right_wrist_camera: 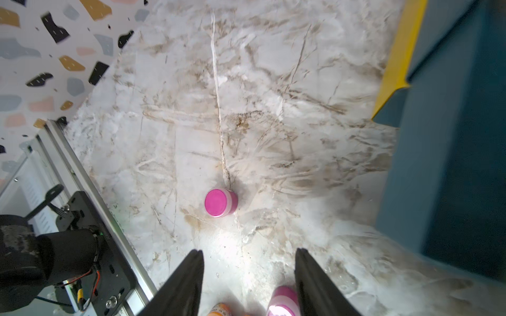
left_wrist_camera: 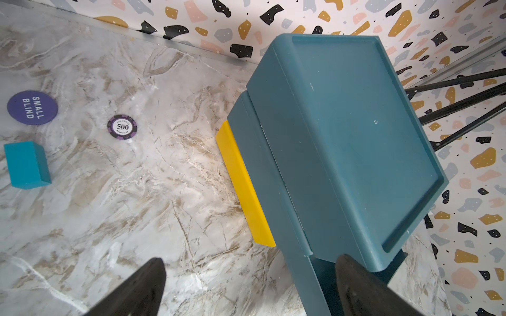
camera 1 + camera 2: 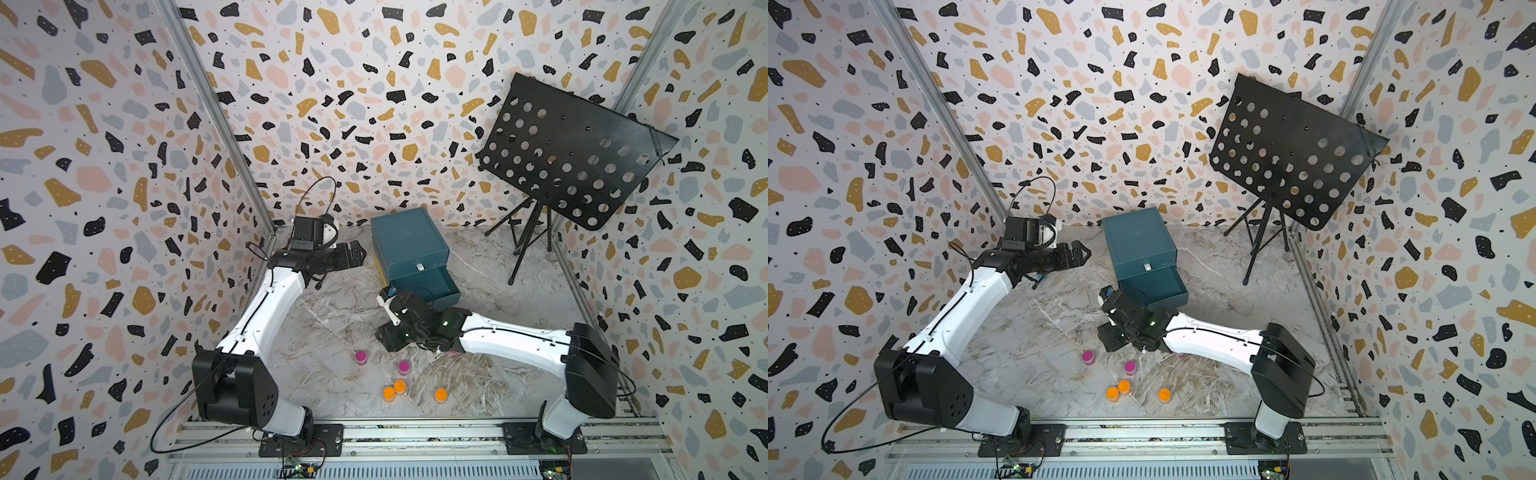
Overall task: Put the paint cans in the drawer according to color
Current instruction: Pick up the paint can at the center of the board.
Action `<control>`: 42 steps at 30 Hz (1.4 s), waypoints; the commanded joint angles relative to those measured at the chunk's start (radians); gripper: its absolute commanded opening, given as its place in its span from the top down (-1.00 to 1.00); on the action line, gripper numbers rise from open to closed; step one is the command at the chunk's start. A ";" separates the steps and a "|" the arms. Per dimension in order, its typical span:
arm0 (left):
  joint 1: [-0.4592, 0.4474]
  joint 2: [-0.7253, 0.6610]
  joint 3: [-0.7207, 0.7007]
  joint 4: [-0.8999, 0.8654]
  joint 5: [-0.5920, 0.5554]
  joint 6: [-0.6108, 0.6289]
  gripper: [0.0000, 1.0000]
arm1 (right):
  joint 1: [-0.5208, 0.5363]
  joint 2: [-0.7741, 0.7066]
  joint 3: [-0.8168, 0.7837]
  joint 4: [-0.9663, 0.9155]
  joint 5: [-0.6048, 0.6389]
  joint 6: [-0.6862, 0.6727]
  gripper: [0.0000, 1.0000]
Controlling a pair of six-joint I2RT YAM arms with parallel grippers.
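Terrazzo-patterned walls [image 3: 353, 104] are enclosing a grey marble-look floor [image 3: 332, 332]; a black perforated music stand [image 3: 582, 120], seemingly metal, is standing far back.

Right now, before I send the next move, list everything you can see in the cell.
table: one, marbled grey-white.
drawer box: one, teal with a yellow side edge, back middle of the table; one drawer below the top pulled out.
magenta paint cans: three, front of the table; one partly hidden under the right arm.
orange paint cans: three, nearest the front edge.
music stand: one, black, perforated, back right corner.
disc: one, dark blue, marked SMALL BLIND, on the table.
poker chip: one, purple and white, next to the disc.
block: one, cyan, near the disc.
left gripper: black, open, beside the drawer box.
right gripper: black, open, near the magenta paint cans.
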 commanded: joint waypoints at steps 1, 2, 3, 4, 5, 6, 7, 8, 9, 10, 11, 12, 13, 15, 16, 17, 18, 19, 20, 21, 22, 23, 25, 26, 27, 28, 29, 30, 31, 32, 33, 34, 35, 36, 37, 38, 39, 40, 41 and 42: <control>0.012 -0.016 0.007 0.028 -0.020 -0.008 -0.99 | 0.025 0.043 0.096 -0.073 -0.011 -0.011 -0.19; 0.013 -0.014 0.011 0.022 -0.028 -0.006 -0.99 | 0.028 0.064 0.114 -0.085 -0.014 -0.011 -0.19; 0.015 -0.013 0.015 0.011 -0.043 -0.004 -0.99 | 0.030 0.086 0.131 -0.097 -0.022 -0.012 -0.19; 0.015 -0.014 0.018 0.006 -0.057 -0.001 -0.99 | 0.032 0.105 0.147 -0.105 -0.028 -0.011 -0.20; 0.016 -0.018 0.019 0.006 -0.067 0.004 -0.99 | 0.032 0.121 0.157 -0.112 -0.033 -0.008 -0.21; 0.019 -0.023 0.018 0.006 -0.074 0.008 -0.99 | 0.033 0.140 0.170 -0.121 -0.040 -0.005 -0.22; 0.023 -0.026 0.017 0.006 -0.074 0.008 -0.99 | 0.033 0.160 0.185 -0.131 -0.050 -0.004 -0.22; 0.026 -0.028 0.015 0.009 -0.074 0.005 -0.99 | 0.035 0.177 0.200 -0.142 -0.061 -0.006 -0.22; 0.030 -0.031 0.012 0.012 -0.072 0.002 -0.99 | 0.038 0.197 0.218 -0.160 -0.069 -0.009 -0.22; 0.032 -0.031 0.010 0.015 -0.069 -0.002 -0.99 | 0.038 0.216 0.235 -0.174 -0.073 -0.014 -0.22; 0.034 -0.031 0.010 0.017 -0.064 -0.004 -0.99 | 0.043 0.229 0.247 -0.185 -0.076 -0.017 -0.23; 0.038 -0.029 0.010 0.018 -0.058 -0.008 -0.99 | 0.045 0.245 0.259 -0.196 -0.078 -0.020 -0.23; 0.040 -0.027 0.010 0.019 -0.053 -0.012 -0.99 | 0.050 0.260 0.269 -0.203 -0.079 -0.020 -0.24; 0.044 -0.023 0.009 0.021 -0.039 -0.017 -1.00 | 0.054 0.280 0.280 -0.209 -0.082 -0.020 -0.27; 0.045 -0.021 0.008 0.023 -0.032 -0.020 -0.99 | 0.057 0.288 0.284 -0.208 -0.084 -0.017 -0.28; 0.045 -0.019 0.006 0.024 -0.029 -0.022 -1.00 | 0.058 0.296 0.287 -0.209 -0.086 -0.016 -0.29; 0.047 -0.019 0.007 0.026 -0.025 -0.025 -0.99 | 0.061 0.306 0.294 -0.209 -0.088 -0.016 -0.31; 0.049 -0.019 0.004 0.028 -0.023 -0.026 -0.99 | 0.063 0.314 0.302 -0.213 -0.087 -0.017 -0.32; 0.050 -0.019 0.004 0.030 -0.021 -0.028 -0.99 | 0.065 0.322 0.308 -0.216 -0.086 -0.020 -0.33; 0.050 -0.019 0.004 0.033 -0.021 -0.027 -0.99 | 0.069 0.329 0.315 -0.217 -0.085 -0.021 -0.34; 0.052 -0.021 0.002 0.032 -0.021 -0.028 -0.99 | 0.069 0.337 0.321 -0.216 -0.085 -0.022 -0.35; 0.053 -0.021 0.002 0.033 -0.021 -0.030 -0.99 | 0.072 0.344 0.326 -0.217 -0.085 -0.022 -0.35; 0.054 -0.021 0.002 0.033 -0.019 -0.030 -0.99 | 0.074 0.360 0.340 -0.220 -0.088 -0.023 -0.36; 0.055 -0.021 0.001 0.033 -0.019 -0.031 -0.99 | 0.075 0.368 0.350 -0.221 -0.091 -0.025 -0.36; 0.055 -0.021 0.001 0.034 -0.018 -0.032 -0.99 | 0.076 0.375 0.357 -0.225 -0.090 -0.026 -0.36; 0.055 -0.021 0.002 0.034 -0.016 -0.033 -0.99 | 0.076 0.383 0.364 -0.227 -0.089 -0.028 -0.37; 0.056 -0.022 0.001 0.035 -0.014 -0.034 -0.99 | 0.077 0.392 0.373 -0.232 -0.089 -0.029 -0.37; 0.056 -0.019 0.001 0.035 -0.012 -0.036 -0.99 | 0.078 0.399 0.380 -0.238 -0.088 -0.028 -0.36; 0.056 -0.020 0.000 0.035 -0.010 -0.035 -0.99 | 0.078 0.407 0.387 -0.240 -0.085 -0.028 -0.36; 0.056 -0.019 0.002 0.035 -0.008 -0.037 -1.00 | 0.079 0.414 0.393 -0.240 -0.086 -0.027 -0.37; 0.058 -0.020 0.001 0.035 -0.007 -0.038 -0.99 | 0.078 0.423 0.394 -0.237 -0.083 -0.023 -0.36; 0.058 -0.020 0.002 0.035 -0.006 -0.037 -0.99 | 0.077 0.427 0.393 -0.233 -0.079 -0.018 -0.35; 0.059 -0.021 0.002 0.035 -0.005 -0.037 -0.99 | 0.078 0.435 0.394 -0.228 -0.076 -0.011 -0.34; 0.061 -0.021 0.002 0.035 -0.005 -0.037 -1.00 | 0.077 0.440 0.392 -0.222 -0.074 -0.004 -0.32; 0.062 -0.022 0.002 0.035 -0.005 -0.039 -0.99 | 0.079 0.443 0.391 -0.215 -0.072 0.001 -0.30; 0.064 -0.021 0.001 0.035 -0.005 -0.039 -1.00 | 0.079 0.446 0.390 -0.210 -0.069 0.004 -0.28; 0.065 -0.022 0.002 0.035 -0.005 -0.039 -0.99 | 0.079 0.448 0.388 -0.204 -0.067 0.006 -0.23; 0.066 -0.022 0.001 0.035 -0.005 -0.039 -1.00 | 0.081 0.447 0.385 -0.200 -0.061 0.007 -0.17; 0.065 -0.019 0.002 0.035 -0.004 -0.039 -1.00 | 0.081 0.445 0.381 -0.195 -0.054 0.007 -0.11; 0.067 -0.019 0.002 0.035 -0.004 -0.039 -1.00 | 0.081 0.439 0.377 -0.192 -0.044 0.008 -0.05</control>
